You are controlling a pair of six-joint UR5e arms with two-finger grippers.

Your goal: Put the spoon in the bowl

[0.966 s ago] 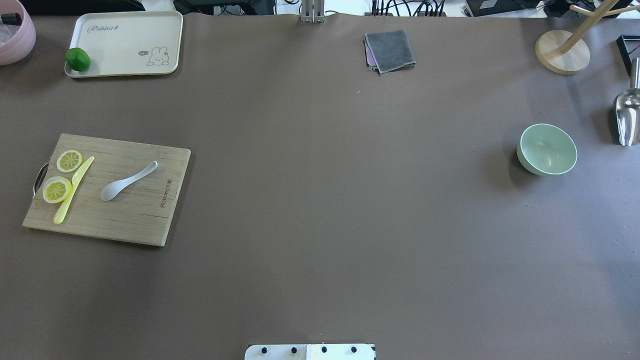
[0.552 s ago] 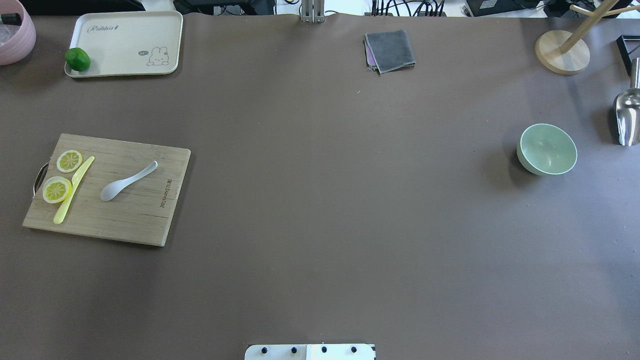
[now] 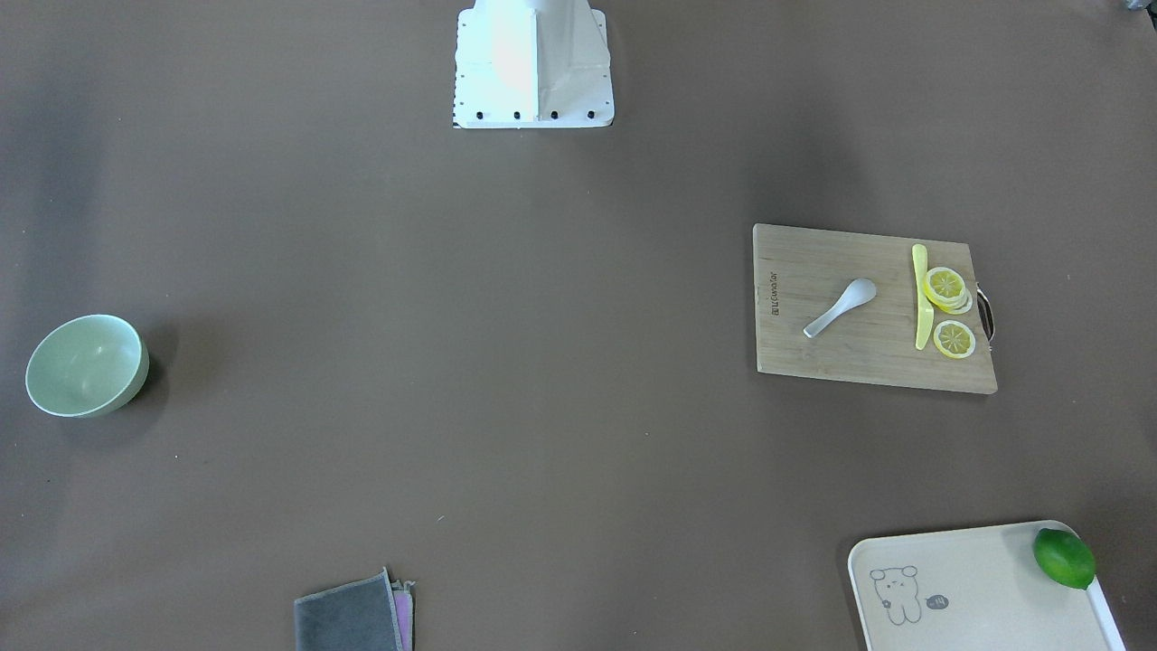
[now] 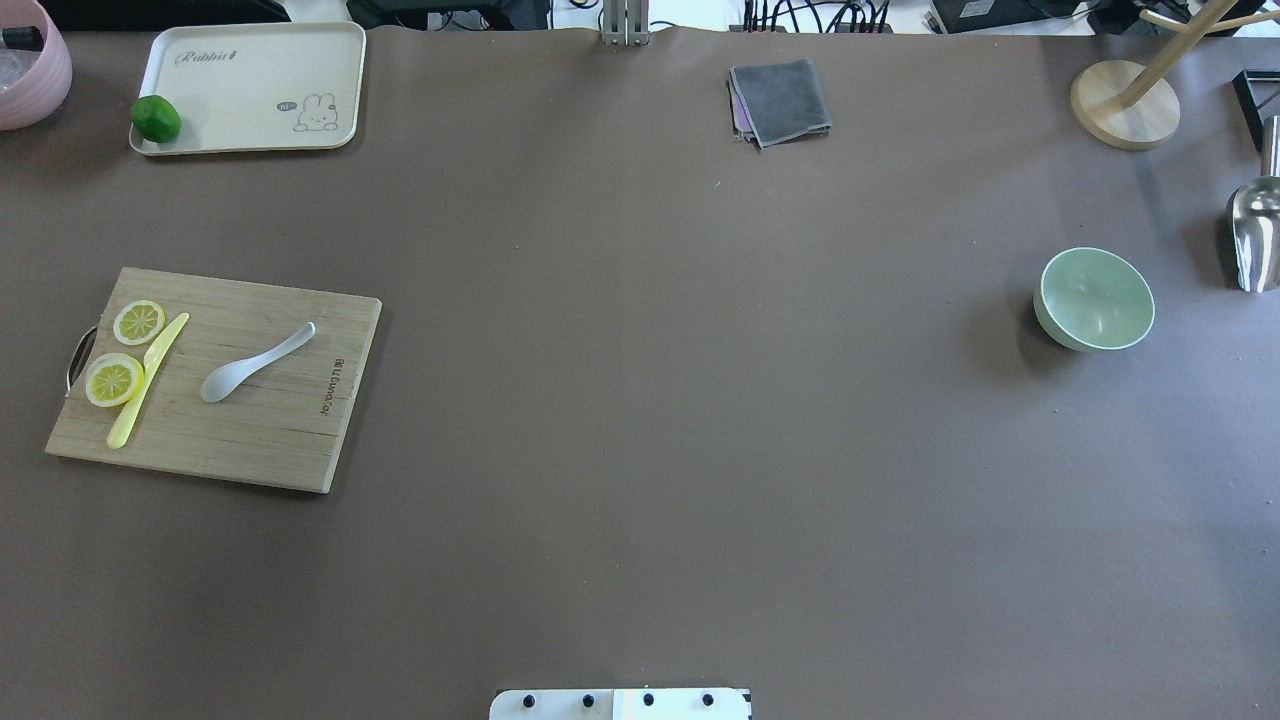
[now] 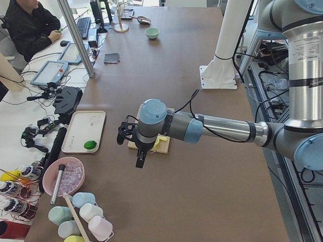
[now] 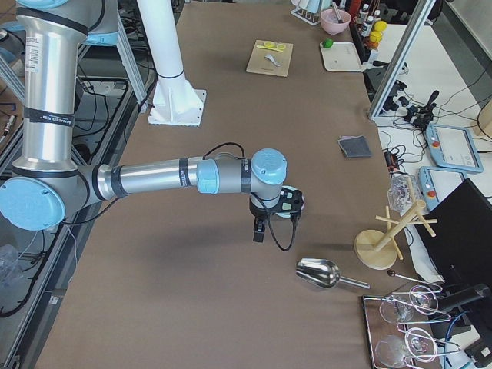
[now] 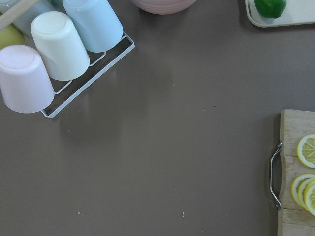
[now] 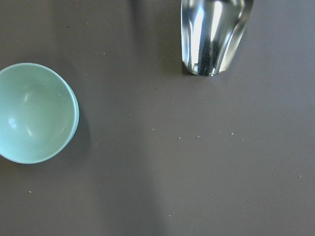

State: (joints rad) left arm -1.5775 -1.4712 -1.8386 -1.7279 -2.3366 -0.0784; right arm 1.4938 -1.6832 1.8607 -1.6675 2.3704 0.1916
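Observation:
The white spoon (image 4: 255, 363) lies on a wooden cutting board (image 4: 260, 430) at the table's left, scoop toward the robot; it also shows in the front-facing view (image 3: 839, 308). The mint-green bowl (image 4: 1095, 298) stands empty at the far right and shows in the right wrist view (image 8: 34, 113). Both grippers appear only in the side views. The left gripper (image 5: 140, 160) hangs above the table by the board. The right gripper (image 6: 260, 231) hangs near the bowl. I cannot tell whether either is open or shut.
A yellow knife (image 4: 147, 380) and lemon slices (image 4: 114, 379) share the board. A cream tray (image 4: 250, 85) with a lime (image 4: 155, 118), a grey cloth (image 4: 781, 100), a metal scoop (image 4: 1255, 235), a wooden stand (image 4: 1124, 104) and a cup rack (image 7: 64, 46) ring the table.

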